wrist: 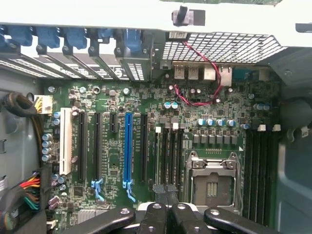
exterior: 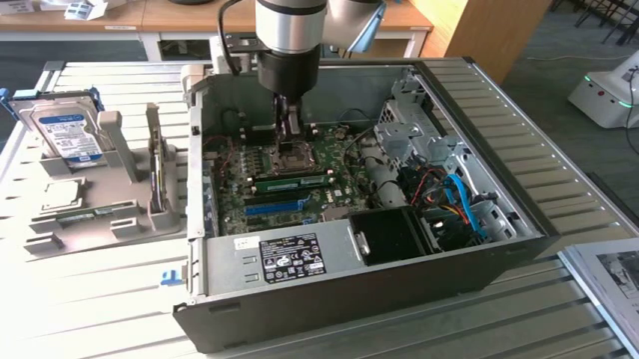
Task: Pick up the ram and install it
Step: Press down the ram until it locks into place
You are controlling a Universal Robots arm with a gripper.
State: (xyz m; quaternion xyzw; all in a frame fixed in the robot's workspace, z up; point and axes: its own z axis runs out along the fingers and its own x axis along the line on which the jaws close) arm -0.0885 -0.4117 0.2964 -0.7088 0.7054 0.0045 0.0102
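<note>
Standing on edge in a motherboard slot, the ram (exterior: 290,179) sits inside the open computer case (exterior: 330,299) on the counter (exterior: 90,299), just on the near side of the CPU socket (exterior: 292,161). Beyond it the pincer (exterior: 292,138) hangs over the socket, apart from the ram. Its fingers (wrist: 155,217) are drawn together, gripping nothing.
</note>
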